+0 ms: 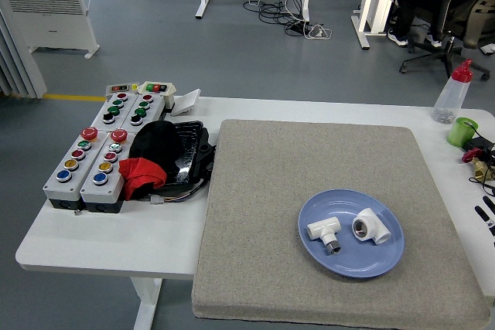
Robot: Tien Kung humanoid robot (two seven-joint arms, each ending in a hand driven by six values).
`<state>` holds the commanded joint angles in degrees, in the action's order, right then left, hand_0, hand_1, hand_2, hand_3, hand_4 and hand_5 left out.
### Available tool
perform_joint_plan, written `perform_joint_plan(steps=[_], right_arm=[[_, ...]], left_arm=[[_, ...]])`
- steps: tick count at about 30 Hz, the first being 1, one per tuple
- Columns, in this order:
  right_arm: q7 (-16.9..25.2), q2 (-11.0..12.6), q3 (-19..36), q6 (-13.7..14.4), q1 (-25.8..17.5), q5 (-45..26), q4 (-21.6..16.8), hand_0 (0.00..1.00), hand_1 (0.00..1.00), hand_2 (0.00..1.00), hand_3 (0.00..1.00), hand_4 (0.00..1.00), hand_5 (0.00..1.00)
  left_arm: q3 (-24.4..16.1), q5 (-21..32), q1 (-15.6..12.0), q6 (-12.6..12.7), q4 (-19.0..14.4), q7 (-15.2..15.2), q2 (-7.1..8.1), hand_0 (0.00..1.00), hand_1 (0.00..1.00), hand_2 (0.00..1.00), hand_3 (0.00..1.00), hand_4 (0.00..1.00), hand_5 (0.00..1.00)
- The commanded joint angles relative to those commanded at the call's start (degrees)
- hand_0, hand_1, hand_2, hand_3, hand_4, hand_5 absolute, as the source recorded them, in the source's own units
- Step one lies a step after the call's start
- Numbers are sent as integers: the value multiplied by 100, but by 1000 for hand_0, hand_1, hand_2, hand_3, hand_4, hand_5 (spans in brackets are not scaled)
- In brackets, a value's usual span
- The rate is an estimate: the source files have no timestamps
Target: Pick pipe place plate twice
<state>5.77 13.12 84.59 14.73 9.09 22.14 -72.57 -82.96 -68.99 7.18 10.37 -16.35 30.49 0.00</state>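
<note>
Only the right hand's dark fingertips are in view, apart at the right edge, so whether the left hand's fingers are apart, together or clamped on anything cannot be told. Both pipes lie on the plate point(351, 256), which sits on the right front part of the mat point(325, 214). The left pipe point(324, 231) is a white tee with a dark metal end pointing toward the plate's near rim; its long axis runs roughly left to right, tilted slightly. The right pipe point(371, 227) is a stubbier white fitting with an open threaded mouth facing left and forward, just beside the first, apart from it. Judged from this, both placements appear done and no pick remains. The plate lies to the right of the mat's centre, so the right arm would likely have the shorter reach.
</note>
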Motion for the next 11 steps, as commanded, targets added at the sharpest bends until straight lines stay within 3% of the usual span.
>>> perform_joint_plan(steps=[11], right_arm=[[2, -13, 10, -4, 18, -7, 3, 710, 666, 676, 666, 455, 507]], left_arm=[[23, 21, 37, -1, 3, 4, 0, 608, 575, 598, 635, 595, 998]])
